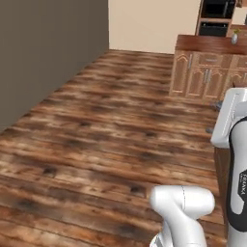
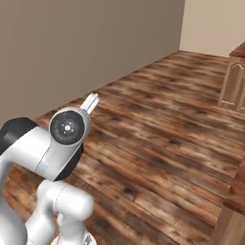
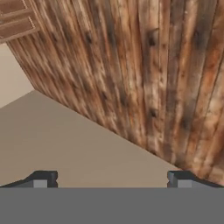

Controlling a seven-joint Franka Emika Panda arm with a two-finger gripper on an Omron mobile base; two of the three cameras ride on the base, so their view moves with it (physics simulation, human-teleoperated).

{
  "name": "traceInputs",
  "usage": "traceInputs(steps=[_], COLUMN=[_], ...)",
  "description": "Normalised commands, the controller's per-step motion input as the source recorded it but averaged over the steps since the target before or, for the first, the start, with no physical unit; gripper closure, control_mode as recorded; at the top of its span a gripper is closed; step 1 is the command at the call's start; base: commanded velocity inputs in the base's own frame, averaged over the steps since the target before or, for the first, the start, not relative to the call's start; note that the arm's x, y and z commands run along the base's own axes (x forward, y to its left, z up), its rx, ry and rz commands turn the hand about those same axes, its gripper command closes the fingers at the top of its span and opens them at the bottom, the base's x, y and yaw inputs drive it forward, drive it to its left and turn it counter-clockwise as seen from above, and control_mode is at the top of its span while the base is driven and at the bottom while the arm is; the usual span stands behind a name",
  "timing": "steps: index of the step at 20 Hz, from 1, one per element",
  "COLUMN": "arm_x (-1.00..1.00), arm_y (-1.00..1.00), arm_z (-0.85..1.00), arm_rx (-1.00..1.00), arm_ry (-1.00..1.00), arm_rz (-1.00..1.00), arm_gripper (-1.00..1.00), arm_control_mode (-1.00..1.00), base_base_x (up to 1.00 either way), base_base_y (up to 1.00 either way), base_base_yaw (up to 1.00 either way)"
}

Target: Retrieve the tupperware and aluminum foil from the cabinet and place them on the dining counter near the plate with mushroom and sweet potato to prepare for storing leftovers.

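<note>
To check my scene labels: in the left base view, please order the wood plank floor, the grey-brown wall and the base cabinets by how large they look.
1. wood plank floor
2. grey-brown wall
3. base cabinets, which are far away, so they look small

open floor (image 1: 106, 125) lies ahead; a wall (image 1: 43, 53) runs along its left, base cabinets (image 1: 205, 75) stand far right, oven (image 1: 215, 17) behind them.

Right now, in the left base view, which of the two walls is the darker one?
The side wall along the left of the floor: it is grey-brown, while the far wall at the end of the room is pale cream.
</note>
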Motion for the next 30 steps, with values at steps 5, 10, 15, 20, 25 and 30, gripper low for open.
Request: traceInputs(steps=[5, 10, 15, 20, 25, 30], arm_x=[0.0, 0.0, 0.0, 0.0, 0.0, 0.0], arm_y=[0.0, 0.0, 0.0, 0.0, 0.0, 0.0], arm_z=[0.0, 0.0, 0.0, 0.0, 0.0, 0.0], arm_rx=[0.0, 0.0, 0.0, 0.0, 0.0, 0.0], arm_ry=[0.0, 0.0, 0.0, 0.0, 0.0, 0.0], arm_rz=[0.0, 0.0, 0.0, 0.0, 0.0, 0.0], arm_gripper=[-1.0, -1.0, -1.0, -1.0, -1.0, -1.0], arm_control_mode=[1.0, 1.0, 1.0, 1.0, 1.0, 1.0], base_base_x=[1.0, 1.0, 1.0, 1.0, 1.0, 1.0], base_base_y=[0.59, 0.52, 0.46, 0.47, 0.5, 0.61], base_base_yaw=[-0.51, -0.48, -0.46, -0.47, -0.49, -0.49])
